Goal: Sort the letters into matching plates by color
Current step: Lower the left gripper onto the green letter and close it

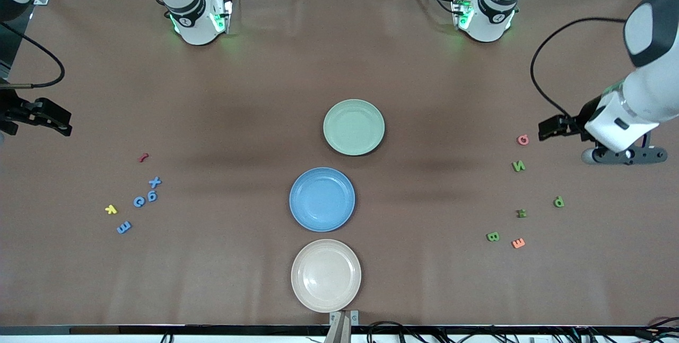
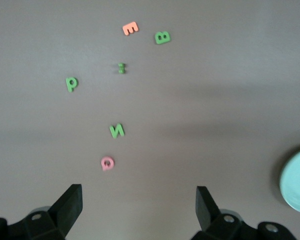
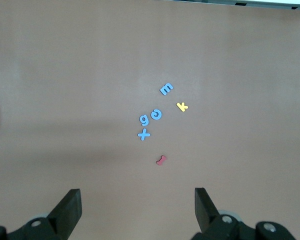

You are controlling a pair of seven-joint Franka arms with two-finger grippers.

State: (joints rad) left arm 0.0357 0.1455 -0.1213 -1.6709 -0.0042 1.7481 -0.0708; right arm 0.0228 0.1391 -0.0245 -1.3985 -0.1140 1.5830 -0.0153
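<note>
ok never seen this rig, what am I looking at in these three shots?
Two robot arms at a brown table. The wide shot looks down from across the table; the other two come from cameras on each arm's wrist. The left gripper hangs open over the table near a pink letter and the green letters. The right gripper hangs open at its own end, its camera showing the blue letters. Mid-table stand a green plate, a blue plate and a beige plate, all empty. Neither gripper holds anything.
</note>
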